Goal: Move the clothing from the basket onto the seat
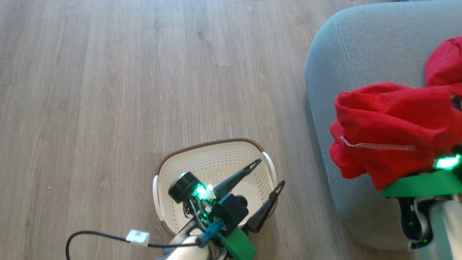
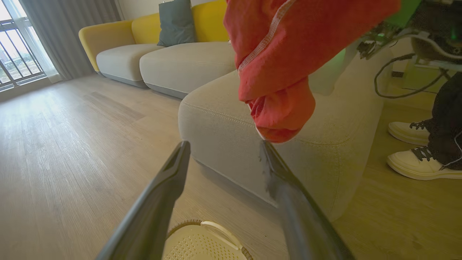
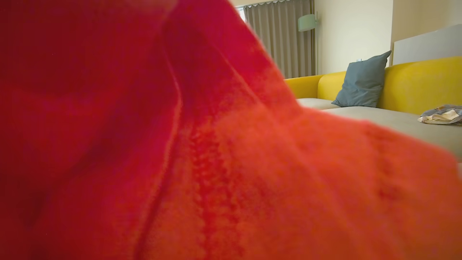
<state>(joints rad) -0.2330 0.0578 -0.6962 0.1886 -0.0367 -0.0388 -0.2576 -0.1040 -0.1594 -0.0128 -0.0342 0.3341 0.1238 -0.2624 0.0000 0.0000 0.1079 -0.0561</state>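
One bundle of red clothing clamped in the closed right claw, hanging above the seat at right, basket seemingly bare on the floor beneath the wide-spread left claw; probably just grasped, so next: lift, then carry to the basket.

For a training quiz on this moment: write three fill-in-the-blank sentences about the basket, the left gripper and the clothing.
1. The basket stands on the wooden ____.
2. Above it, the left gripper has its jaws ____.
3. The clothing hanging over the grey seat is bright ____.
Missing words: floor; open; red.
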